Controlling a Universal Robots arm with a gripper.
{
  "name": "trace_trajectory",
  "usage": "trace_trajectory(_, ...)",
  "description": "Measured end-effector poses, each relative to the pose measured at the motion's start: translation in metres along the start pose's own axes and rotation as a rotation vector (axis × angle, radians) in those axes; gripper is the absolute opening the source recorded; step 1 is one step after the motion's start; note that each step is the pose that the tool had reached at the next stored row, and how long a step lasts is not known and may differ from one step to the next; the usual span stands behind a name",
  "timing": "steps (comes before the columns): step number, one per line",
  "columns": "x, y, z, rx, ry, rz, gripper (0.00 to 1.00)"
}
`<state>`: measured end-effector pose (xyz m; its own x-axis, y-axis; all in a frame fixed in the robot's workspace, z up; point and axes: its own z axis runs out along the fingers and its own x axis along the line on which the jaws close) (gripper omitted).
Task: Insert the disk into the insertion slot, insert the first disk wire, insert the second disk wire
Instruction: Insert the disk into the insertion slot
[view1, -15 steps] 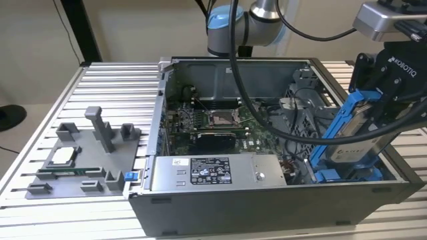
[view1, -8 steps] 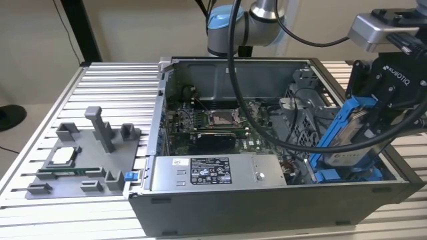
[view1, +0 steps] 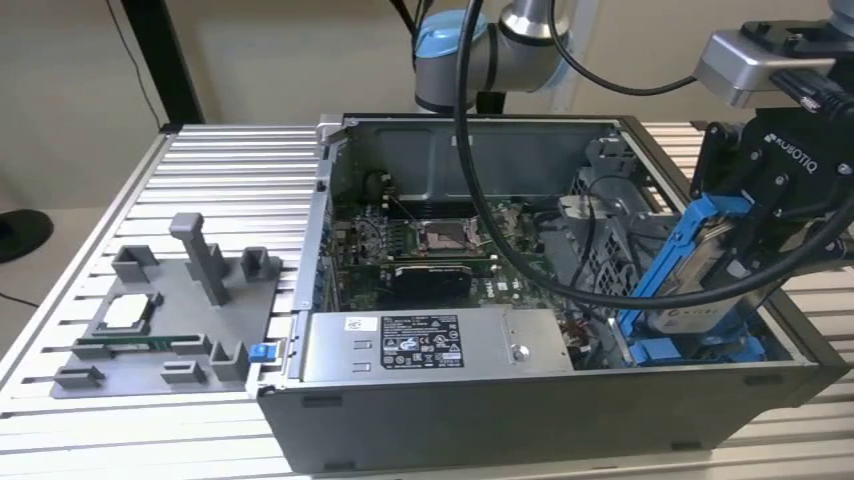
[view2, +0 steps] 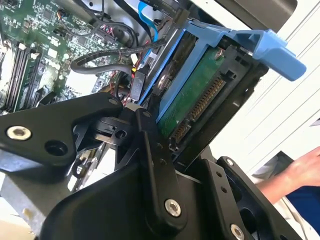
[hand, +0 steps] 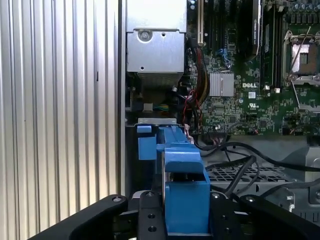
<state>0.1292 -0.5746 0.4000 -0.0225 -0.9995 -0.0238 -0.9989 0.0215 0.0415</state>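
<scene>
Toward four o'clock of the exterior view, at one end of an open dark grey computer case (view1: 534, 420): flat rectangular silver-grey disk (view1: 683, 262) in a bright blue plastic carrier frame, steeply tilted and pinched from above between black jaws. Lower end of disk down at the narrow grey-walled insertion slot (view1: 701, 350) with blue plastic clips; contact not discernible. Green circuit-board underside and connector edge of disk (view2: 192, 97) exposed in the second wrist view; blue frame of disk (hand: 184, 175) clamped between the jaws in the first wrist view.

Silver labelled power-supply box (view1: 427, 345) at six o'clock within the case. Square silver processor socket (view1: 441, 237) near its centre. Grey plastic fixture tray (view1: 160, 320) at nine o'clock on the ribbed metal table (view1: 227, 160). Person's hand (view2: 300, 170) in the second wrist view, apart from the disk.
</scene>
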Motion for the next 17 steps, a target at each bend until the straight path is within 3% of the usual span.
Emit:
trace_trajectory(4, 0.0, 0.0, -0.0001, 0.0001, 0.0, 0.0, 0.0)
trace_trajectory(5, 0.0, 0.0, -0.0002, 0.0, 0.0001, 0.0, 1.0)
trace_trajectory(7, -0.0001, 0.0001, -0.0028, 0.0, 0.0002, 0.0, 1.0)
trace_trajectory(12, -0.0005, 0.001, -0.0224, -0.0001, 0.0001, 0.0, 1.0)
trace_trajectory(17, -0.0005, 0.0009, -0.0227, 0.0, -0.0001, 0.0, 1.0)
